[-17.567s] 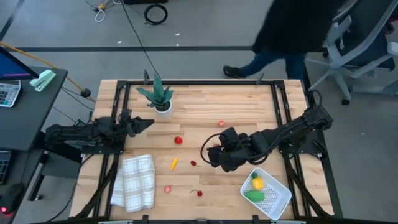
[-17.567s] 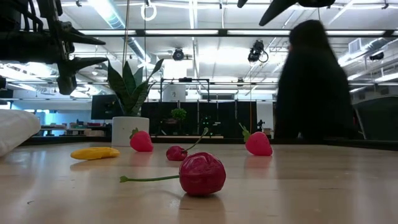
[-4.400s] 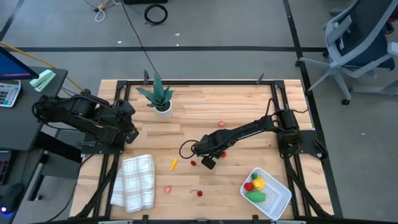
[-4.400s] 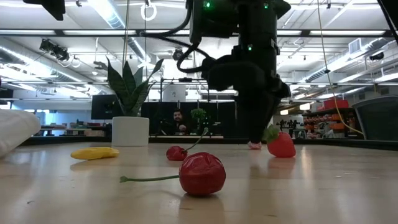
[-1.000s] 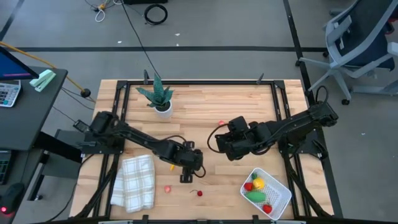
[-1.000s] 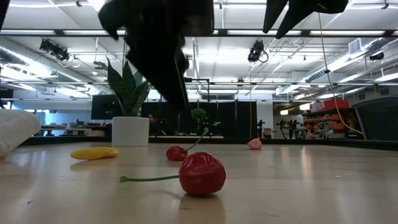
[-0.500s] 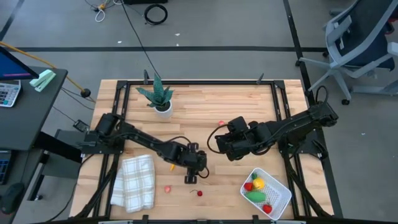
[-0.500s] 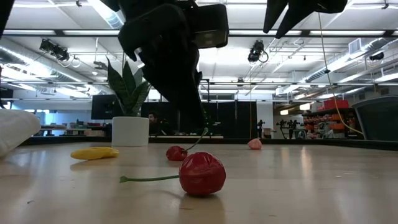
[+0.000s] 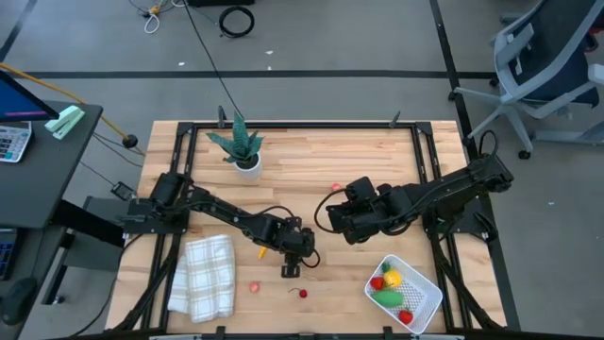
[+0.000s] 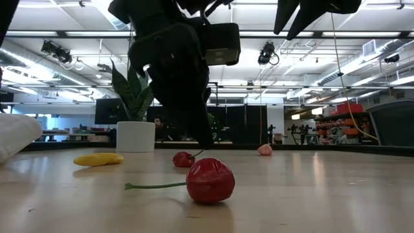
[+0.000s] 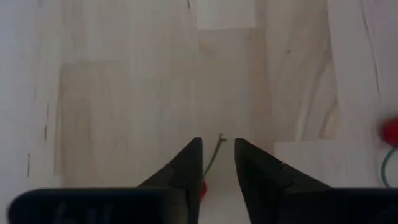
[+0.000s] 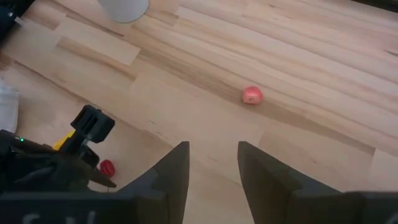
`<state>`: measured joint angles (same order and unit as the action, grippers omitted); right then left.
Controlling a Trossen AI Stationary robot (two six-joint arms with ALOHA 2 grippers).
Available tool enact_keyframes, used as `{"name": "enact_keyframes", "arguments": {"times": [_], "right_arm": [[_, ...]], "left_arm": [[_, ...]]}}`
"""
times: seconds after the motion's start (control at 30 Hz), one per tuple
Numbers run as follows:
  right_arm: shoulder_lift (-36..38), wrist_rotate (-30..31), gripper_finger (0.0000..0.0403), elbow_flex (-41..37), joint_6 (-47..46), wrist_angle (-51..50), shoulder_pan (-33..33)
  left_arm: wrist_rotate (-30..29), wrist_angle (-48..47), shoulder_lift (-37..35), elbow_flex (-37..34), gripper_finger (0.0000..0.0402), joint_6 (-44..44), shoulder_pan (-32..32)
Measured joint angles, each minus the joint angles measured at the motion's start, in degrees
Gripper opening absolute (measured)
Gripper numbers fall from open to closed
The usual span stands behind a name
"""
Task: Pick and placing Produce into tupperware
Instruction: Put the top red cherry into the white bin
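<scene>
Left gripper (image 11: 217, 163): fingers apart, straddling a cherry (image 11: 203, 188), probably lining up the grab.
Right gripper (image 12: 211, 163): fingers apart, empty, waiting near the tub (image 9: 427, 299).

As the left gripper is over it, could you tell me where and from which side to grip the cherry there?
Take the cherry by its round red body, straight down from above: it lies flat on the table, and its stem looks too thin to pinch. The open left gripper straddles the stem; the right gripper waits aside.

Wooden table (image 9: 377, 151); cloth (image 9: 204, 275); cherries (image 9: 302, 294)
</scene>
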<state>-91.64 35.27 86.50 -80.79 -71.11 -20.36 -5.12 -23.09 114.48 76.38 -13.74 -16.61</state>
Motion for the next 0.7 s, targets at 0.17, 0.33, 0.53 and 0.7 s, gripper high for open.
{"name": "enact_keyframes", "arguments": {"times": [0.17,0.33,0.53,0.7], "right_arm": [[0.0,0.1,0.0141,0.0,0.0,0.0,0.0],[0.9,3.5,0.0133,0.0,2.4,-2.7,0.2],[5.4,7.1,0.0130,0.0,3.1,-13.7,3.2],[12.0,8.4,0.0130,-0.2,5.7,-18.4,7.6]], "left_arm": [[-0.2,0.0,0.0,0.1,0.0021,-2.8,0.1],[-0.1,0.6,-0.5,3.5,0.0007,-3.9,-1.4],[-0.2,2.9,-0.5,14.6,0.0004,-2.4,-4.1],[-3.8,6.9,-0.4,24.5,0.0003,4.3,-5.0]]}}
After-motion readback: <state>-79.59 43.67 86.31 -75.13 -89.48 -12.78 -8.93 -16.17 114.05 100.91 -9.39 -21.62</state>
